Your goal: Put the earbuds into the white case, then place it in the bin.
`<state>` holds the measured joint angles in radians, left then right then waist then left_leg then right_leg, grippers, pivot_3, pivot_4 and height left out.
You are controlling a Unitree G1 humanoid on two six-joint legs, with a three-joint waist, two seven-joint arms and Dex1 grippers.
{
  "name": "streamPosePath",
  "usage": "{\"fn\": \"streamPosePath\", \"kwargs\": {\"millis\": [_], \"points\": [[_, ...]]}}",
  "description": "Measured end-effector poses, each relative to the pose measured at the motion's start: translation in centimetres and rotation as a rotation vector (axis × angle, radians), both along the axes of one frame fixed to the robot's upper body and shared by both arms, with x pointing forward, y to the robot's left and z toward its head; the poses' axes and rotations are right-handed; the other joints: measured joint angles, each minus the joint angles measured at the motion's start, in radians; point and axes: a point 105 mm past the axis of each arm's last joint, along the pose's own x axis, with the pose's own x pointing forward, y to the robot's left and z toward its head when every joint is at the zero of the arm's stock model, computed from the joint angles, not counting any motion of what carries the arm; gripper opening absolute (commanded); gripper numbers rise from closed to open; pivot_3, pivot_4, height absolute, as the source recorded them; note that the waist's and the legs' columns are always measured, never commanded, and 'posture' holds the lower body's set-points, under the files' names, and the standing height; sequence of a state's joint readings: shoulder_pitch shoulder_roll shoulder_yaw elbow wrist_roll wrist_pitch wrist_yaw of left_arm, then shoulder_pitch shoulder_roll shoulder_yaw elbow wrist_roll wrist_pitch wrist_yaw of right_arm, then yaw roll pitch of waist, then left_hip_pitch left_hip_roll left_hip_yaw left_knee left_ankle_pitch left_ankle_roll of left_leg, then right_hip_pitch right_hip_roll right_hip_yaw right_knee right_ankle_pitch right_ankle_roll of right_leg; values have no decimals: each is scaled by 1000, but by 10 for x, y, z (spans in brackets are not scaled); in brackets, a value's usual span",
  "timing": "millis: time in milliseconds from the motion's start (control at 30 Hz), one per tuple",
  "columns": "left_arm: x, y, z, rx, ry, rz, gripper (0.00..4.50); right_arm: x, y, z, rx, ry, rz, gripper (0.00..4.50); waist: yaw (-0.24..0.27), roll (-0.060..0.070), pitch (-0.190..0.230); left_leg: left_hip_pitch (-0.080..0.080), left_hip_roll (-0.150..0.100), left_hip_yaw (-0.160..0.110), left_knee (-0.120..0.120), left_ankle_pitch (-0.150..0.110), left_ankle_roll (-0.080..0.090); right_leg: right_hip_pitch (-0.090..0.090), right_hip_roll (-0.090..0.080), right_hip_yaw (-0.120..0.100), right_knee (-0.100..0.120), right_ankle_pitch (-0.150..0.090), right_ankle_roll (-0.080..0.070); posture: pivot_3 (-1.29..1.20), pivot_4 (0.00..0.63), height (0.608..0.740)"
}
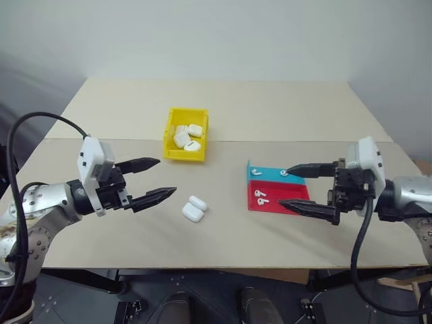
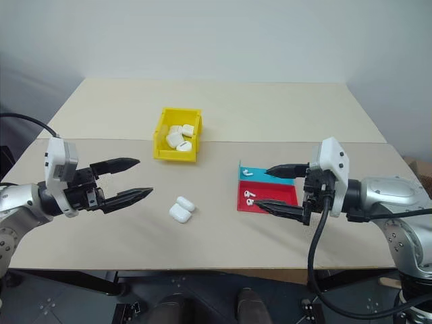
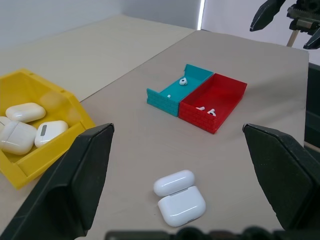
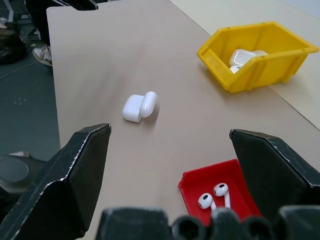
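Earbuds (image 4: 214, 195) lie in the red-and-cyan tray (image 1: 298, 194) at four o'clock of tabletop (image 1: 270, 108) centre: two in the red half, two in the cyan half, four counted. Judged light, glossy, slippery and tiny; best taken across the stem with fingertips. White case (image 1: 194, 208) sits lid-open at six o'clock of the yellow bin (image 1: 173, 152), near centre; one case loose, about four more inside the bin. It looks rigid, smooth, light; hold across its flat sides, minding the hinge. Left pincer (image 1: 154, 179) hovers spread and empty at nine o'clock of the case. Right pincer (image 1: 307, 188) hovers spread, empty, over the tray.
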<state>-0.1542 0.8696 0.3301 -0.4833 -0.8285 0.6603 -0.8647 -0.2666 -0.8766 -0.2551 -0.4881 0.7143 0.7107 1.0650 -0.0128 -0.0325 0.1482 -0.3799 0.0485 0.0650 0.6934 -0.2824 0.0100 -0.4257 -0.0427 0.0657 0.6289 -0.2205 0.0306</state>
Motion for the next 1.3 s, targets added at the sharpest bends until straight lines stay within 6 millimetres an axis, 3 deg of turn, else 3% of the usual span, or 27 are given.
{"fn": "streamPosePath", "kwargs": {"millis": [300, 700, 867, 1100, 1300], "points": [[-4, -4, -1, -3, 10, -11, 4500, 2, 0, 0, -1, -19, -10, 4453, 0, 0, 0, 0, 0, 0, 0, 0, 0, 0, 0, 0, 0, 0, 0, 0, 150, 740], [5, -12, 6, 243, 29, 105, 4500, 6, 2, -1, 3, -19, -29, 4453, 1, 0, 0, 0, 0, 0, 0, 0, 0, 0, 0, 0, 0, 0, 0, 0, 150, 740], [13, -15, -6, 454, 211, 148, 4500, 7, 7, 5, 22, -35, -20, 4453, 1, -1, 1, 1, -1, 0, 0, 0, 0, 0, 0, 0, 0, 0, 1, 0, 150, 740], [23, -28, -36, 527, 535, 171, 4500, 1, 10, -1, 36, -28, -36, 4453, 4, -1, 1, -2, -2, -2, 0, 0, 0, -1, 0, 0, 0, -1, 1, 0, 150, 740], [21, -44, -56, 624, 606, 130, 4500, -3, 13, -5, 49, -24, -60, 4453, 0, -2, 1, -3, -2, -3, 0, 0, 0, -2, 0, 0, 0, -1, 1, 0, 150, 740]]}}
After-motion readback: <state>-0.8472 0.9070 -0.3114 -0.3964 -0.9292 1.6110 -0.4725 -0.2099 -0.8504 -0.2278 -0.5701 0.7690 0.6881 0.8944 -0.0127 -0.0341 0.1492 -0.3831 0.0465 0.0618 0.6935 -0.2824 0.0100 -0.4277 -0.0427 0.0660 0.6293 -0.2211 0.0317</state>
